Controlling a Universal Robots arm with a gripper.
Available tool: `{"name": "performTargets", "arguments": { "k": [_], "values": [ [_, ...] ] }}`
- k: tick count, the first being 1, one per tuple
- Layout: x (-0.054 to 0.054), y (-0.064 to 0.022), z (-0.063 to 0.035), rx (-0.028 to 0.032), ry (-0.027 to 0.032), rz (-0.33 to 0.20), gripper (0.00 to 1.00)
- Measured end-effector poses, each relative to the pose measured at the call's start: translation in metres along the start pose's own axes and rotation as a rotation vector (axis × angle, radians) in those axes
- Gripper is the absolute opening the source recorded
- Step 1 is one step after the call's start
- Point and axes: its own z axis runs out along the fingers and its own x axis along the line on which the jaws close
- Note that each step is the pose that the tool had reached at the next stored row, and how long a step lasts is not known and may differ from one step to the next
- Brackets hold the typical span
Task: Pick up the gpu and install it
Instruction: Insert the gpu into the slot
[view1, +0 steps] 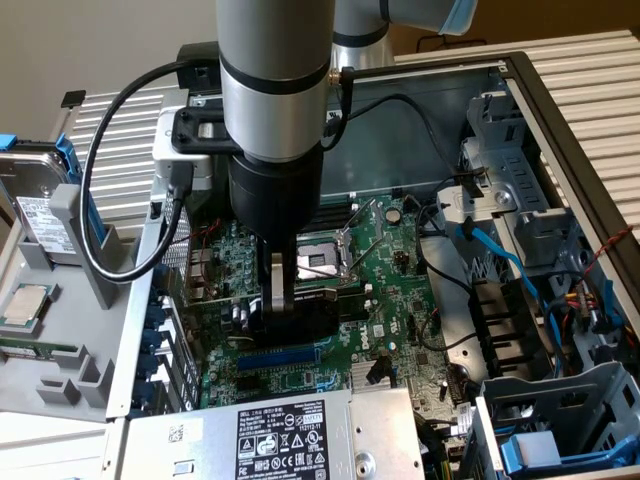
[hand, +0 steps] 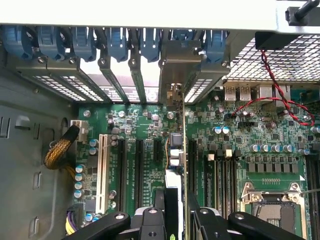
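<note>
GPU (hand: 183, 150) held edge-on over the motherboard (hand: 240, 145), clamped in the gripper (hand: 172, 220).
If tilted, its edge may miss the slot, apparently directly beneath, and be jammed.

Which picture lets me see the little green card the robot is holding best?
The wrist view: the gpu stands edge-on between the pincer fingers, its metal end against the case. In the exterior view, the arm hides most of it.

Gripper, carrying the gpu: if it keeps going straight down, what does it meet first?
Probably the motherboard: the gpu, edge-on in the gripper, hangs over its expansion slots. Depth is unclear.
</note>
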Motion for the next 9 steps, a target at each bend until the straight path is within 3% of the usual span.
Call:
{"name": "performTargets", "arguments": {
  "k": [9],
  "values": [
    [0.0000,-0.0018,-0.0003,0.0001,-0.0005,0.005,0.27]
  ]
}}
